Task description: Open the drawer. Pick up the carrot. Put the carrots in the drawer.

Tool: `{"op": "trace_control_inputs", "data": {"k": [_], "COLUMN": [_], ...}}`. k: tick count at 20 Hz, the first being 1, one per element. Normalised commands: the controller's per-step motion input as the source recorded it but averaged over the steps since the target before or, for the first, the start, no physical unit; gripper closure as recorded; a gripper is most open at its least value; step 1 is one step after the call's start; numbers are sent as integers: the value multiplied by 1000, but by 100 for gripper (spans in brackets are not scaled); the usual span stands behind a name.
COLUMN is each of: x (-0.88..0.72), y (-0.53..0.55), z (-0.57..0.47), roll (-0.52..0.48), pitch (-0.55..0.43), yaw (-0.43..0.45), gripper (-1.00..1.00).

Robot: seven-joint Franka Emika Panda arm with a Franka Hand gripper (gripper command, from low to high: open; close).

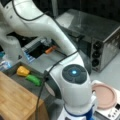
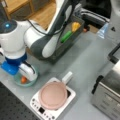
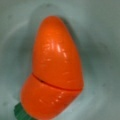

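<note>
In a front view, the white end effector (image 2: 25,75) is seen at the left, lowered over a shallow pale green bowl (image 2: 32,81) on the grey counter (image 2: 82,65). The stubby bright orange toy carrot (image 2: 23,79) lies in that bowl, directly beneath the end effector; how far the fingers are apart, and whether the carrot is touched, cannot be told. To the right, near the top, the dark grey metal drawer (image 2: 75,37) stands pulled open, with a green elongated toy vegetable (image 2: 66,36) and a yellow rounded toy vegetable (image 2: 75,26) inside.

The wrist view is filled by the carrot (image 3: 53,70), its green stub at the lower left, resting on the bowl's pale surface (image 3: 102,30); no fingers are shown there. In a front view the bowl is hidden behind the arm, while the open drawer (image 1: 15,67) with both vegetables is shown at the left.
</note>
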Motion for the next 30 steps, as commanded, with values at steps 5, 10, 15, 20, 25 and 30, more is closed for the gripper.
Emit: {"op": "trace_control_inputs", "data": {"k": [5,10,15,20,25,30], "x": [293,266,257,257,252,244], "y": [-7,47,49,28,27,19], "z": [138,41,27,7,11,16], "roll": [-27,-54,-56,-55,-61,-71], "pitch": [261,218,193,167,143,112], "yaw": [-55,-51,-52,-59,-63,-65], "gripper": [-100,-100,-100,-100,-100,-100]}}
